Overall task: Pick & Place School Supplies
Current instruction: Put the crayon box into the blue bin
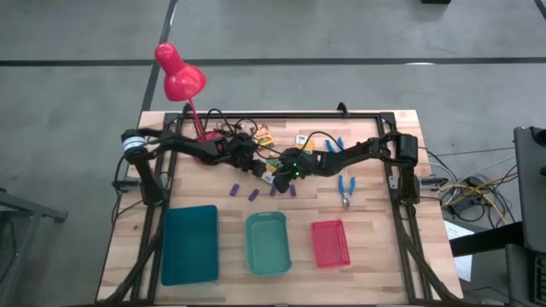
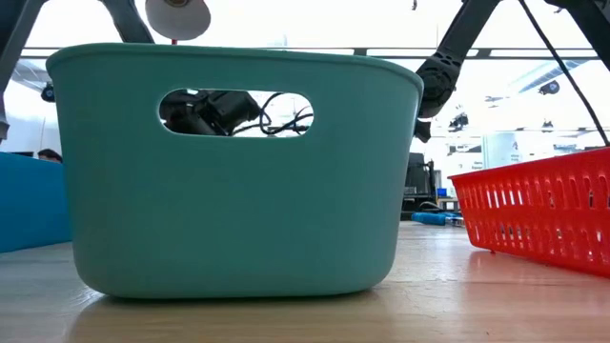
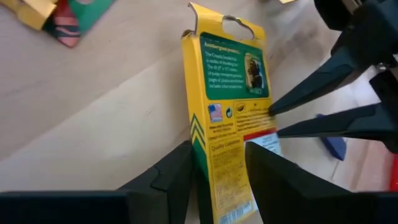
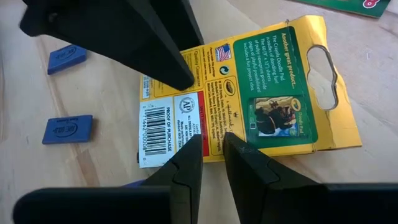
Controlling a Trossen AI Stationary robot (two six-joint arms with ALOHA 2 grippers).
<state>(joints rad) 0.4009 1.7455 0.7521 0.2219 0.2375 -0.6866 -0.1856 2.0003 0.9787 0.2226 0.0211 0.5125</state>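
Left hand: the left hand (image 3: pixel 217 180) is part open around a crayon box (image 3: pixel 233 112), its two fingers (image 3: pixel 168 177) apart at the box's barcode end, just above the surface (image 1: pixel 375 256) at mid-table.
Lamp: a red desk lamp (image 1: pixel 179 75) stands at the far left of the surface, behind the left arm.
Crayon box: yellow and green, it lies tilted between the two hands; the right wrist view shows its printed back and hang-tab (image 4: pixel 249 106).
Other boxes: a second box (image 1: pixel 264 134) lies beyond the hands, and a third (image 1: pixel 301 139) just right of it.
Purple blocks: four small blocks (image 1: pixel 252 195) sit in a loose row on the surface, in front of the hands.
Right hand: the right hand (image 4: pixel 211 152) meets the same box from the other side, fingers slightly apart at the box's edge; whether they touch it cannot be told.
Pliers: one blue-handled pair (image 1: pixel 345 189) lies right of the hands, another (image 1: pixel 334 144) farther back.
Trays: a blue tray (image 1: pixel 189 245), a teal tray (image 1: pixel 268 243) and a red tray (image 1: pixel 330 243) line the near edge, left to right.
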